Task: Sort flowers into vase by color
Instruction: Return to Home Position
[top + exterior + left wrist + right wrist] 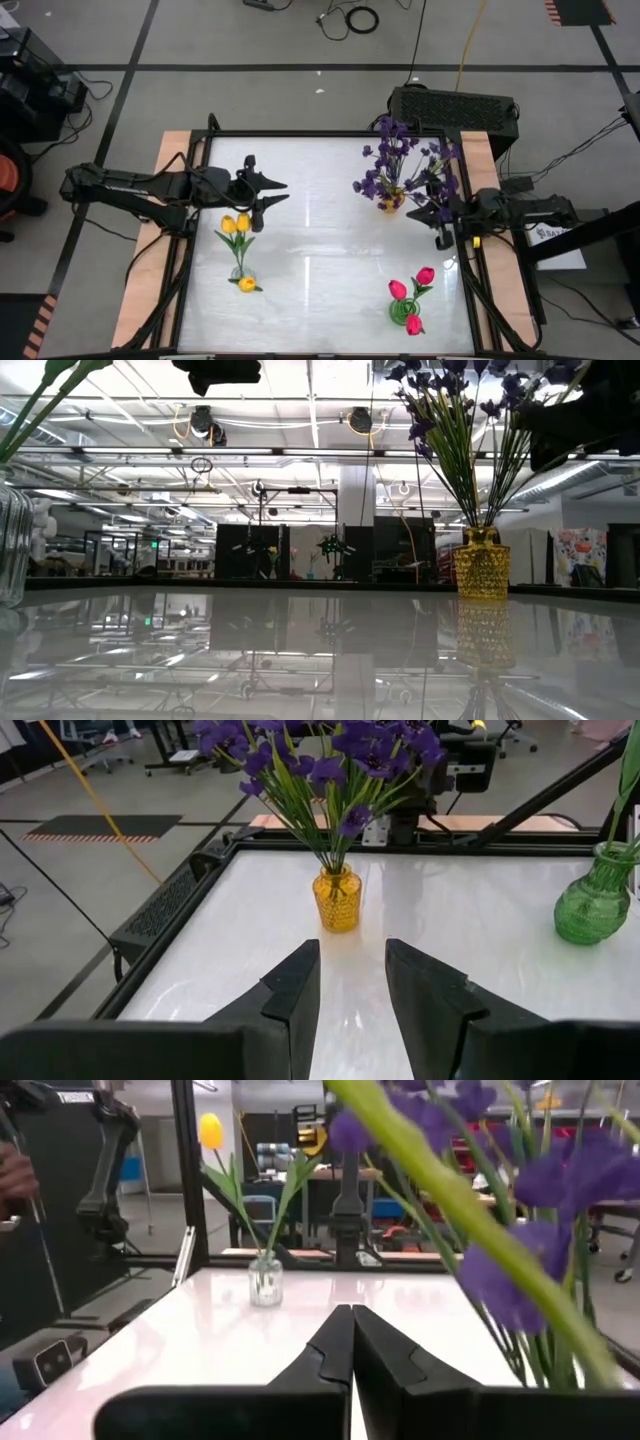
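Purple sprigs (400,160) stand in an amber vase (337,900) toward the table's far right. Yellow tulips (236,224) sit in a clear glass vase (265,1280) at the left. Pink-red tulips (412,290) stand in a green vase (592,905) at the near right. My left gripper (280,192) is open, hovering just beyond the yellow tulips and pointing toward the amber vase. My right gripper (442,238) is shut with nothing between its fingers. It sits near the table's right edge beside the purple sprigs, whose blossoms and a green stem (450,1190) hang close in front of its wrist camera.
A black frame (320,134) rims the white table top, with wooden strips along the left and right sides. A dark box (455,105) stands behind the far right corner. The middle of the table (320,250) between the three vases is bare.
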Tool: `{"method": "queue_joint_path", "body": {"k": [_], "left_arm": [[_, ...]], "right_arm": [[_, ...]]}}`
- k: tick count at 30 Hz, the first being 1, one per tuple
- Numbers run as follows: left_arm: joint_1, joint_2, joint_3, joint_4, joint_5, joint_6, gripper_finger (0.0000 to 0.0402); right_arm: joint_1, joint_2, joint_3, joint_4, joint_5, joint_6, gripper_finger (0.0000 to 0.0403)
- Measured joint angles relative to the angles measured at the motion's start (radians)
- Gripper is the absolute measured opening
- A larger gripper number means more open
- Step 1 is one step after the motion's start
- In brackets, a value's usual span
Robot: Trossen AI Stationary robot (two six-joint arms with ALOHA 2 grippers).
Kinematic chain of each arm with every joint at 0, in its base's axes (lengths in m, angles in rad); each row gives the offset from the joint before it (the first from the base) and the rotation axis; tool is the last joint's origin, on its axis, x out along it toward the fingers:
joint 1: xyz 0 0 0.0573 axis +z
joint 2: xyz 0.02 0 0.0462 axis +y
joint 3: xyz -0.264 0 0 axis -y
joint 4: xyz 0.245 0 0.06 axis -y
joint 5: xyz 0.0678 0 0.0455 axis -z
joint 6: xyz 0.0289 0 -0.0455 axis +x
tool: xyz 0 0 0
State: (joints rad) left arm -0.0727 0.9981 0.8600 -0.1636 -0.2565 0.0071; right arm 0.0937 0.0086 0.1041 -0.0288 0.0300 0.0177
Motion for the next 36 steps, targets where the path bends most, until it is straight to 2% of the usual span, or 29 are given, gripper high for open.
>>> {"method": "queue_joint_path", "body": {"k": [7, 12, 19, 30, 36], "left_arm": [[0.0, 0.0, 0.0, -0.004, 0.0, 0.0, 0.0122], [0.0, 0.0, -0.001, -0.005, 0.005, 0.027, 0.0122], [0.033, -0.028, -0.075, 0.03, 0.02, 0.018, 0.0122], [0.051, -0.242, -0.215, 0.023, 0.008, -0.053, 0.0122], [0.051, -0.404, -0.284, 0.019, -0.008, -0.054, 0.0122]], "right_arm": [[0.0, 0.0, -0.057, 0.042, 0.076, 0.03, 0.0], [0.0, 0.002, -0.089, 0.068, 0.081, 0.041, 0.0], [0.0, 0.003, -0.089, 0.069, 0.101, 0.003, 0.0], [0.0, 0.002, -0.09, 0.079, 0.103, -0.003, 0.0], [0.0, 0.002, -0.09, 0.072, 0.101, 0.0, 0.0]]}}
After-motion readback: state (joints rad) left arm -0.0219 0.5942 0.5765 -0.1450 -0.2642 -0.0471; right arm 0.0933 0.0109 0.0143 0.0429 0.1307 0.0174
